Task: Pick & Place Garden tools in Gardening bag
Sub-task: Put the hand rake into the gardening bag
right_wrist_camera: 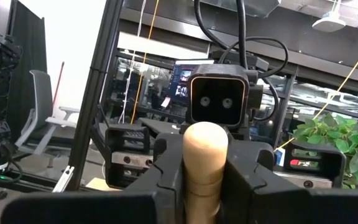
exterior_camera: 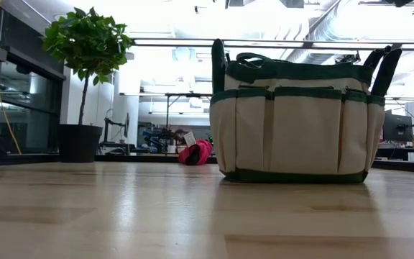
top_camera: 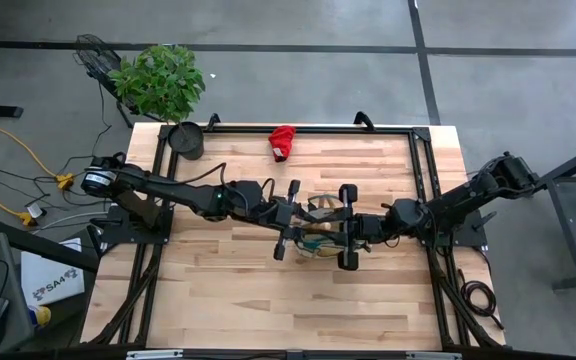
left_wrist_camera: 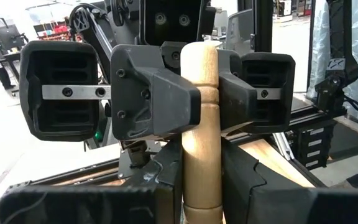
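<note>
The tan gardening bag (exterior_camera: 293, 122) with green trim stands on the table; in the high view the bag (top_camera: 320, 238) sits under both grippers. My left gripper (top_camera: 293, 232) and right gripper (top_camera: 346, 228) meet over it, both shut on the pale wooden handle (left_wrist_camera: 199, 81) of one garden tool. The tool's head is hidden below the fingers. A red glove (top_camera: 282, 142) lies near the table's far edge. My left gripper (left_wrist_camera: 202, 186) pinches the wooden handle (left_wrist_camera: 201, 165) between its two fingers, farther from the rounded free end than the other grip. Its fingers come level from the table's left and lie across the handle. My right gripper (right_wrist_camera: 205, 186) pinches the same handle (right_wrist_camera: 205, 165) between its two fingers, just short of the rounded free end (right_wrist_camera: 206, 138). Its fingers (left_wrist_camera: 157, 99) come from the table's right, opposite the left gripper, and lie across the handle. The tool is clear of the table.
A black pot (top_camera: 186, 140) with a leafy plant (top_camera: 160, 80) stands at the table's far left corner. Bare wood lies along the near edge (top_camera: 268, 310). The table's black frame rails (top_camera: 423, 170) run along its sides.
</note>
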Tool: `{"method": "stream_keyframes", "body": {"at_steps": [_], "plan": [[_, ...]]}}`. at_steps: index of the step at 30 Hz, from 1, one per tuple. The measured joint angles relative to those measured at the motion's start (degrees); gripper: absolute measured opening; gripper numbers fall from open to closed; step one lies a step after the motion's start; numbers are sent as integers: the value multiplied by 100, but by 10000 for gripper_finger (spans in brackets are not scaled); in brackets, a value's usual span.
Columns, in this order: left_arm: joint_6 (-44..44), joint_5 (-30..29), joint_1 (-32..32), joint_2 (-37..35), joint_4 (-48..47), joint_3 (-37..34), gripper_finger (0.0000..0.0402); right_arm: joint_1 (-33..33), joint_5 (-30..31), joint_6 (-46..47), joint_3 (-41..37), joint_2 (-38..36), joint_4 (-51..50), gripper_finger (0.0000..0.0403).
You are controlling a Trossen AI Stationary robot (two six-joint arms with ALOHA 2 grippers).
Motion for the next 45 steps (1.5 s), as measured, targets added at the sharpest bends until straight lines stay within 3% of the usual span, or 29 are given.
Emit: {"method": "stream_keyframes", "body": {"at_steps": [7,13,18,24,33,40,45], "plan": [[-62,-3,0,-2,-85,0,65,0,42,22,-2,0,-22,56],[-60,-4,2,0,-149,-2,158,0,247,-20,-2,0,-10,56],[-60,-42,3,0,-274,-2,198,62,720,-282,-2,-62,-248,56],[-56,-550,4,0,-551,-2,205,340,1636,-647,-2,-461,-1037,56],[-70,-557,-4,-2,-816,-2,207,1160,3152,-907,-2,-1211,-2383,56],[-303,-1157,-2,-61,-1533,-7,207,1923,3186,-177,-2,-1243,-3156,56],[-504,-1209,2,-87,-1827,-7,207,2359,3167,33,-2,-978,-3268,56]]}}
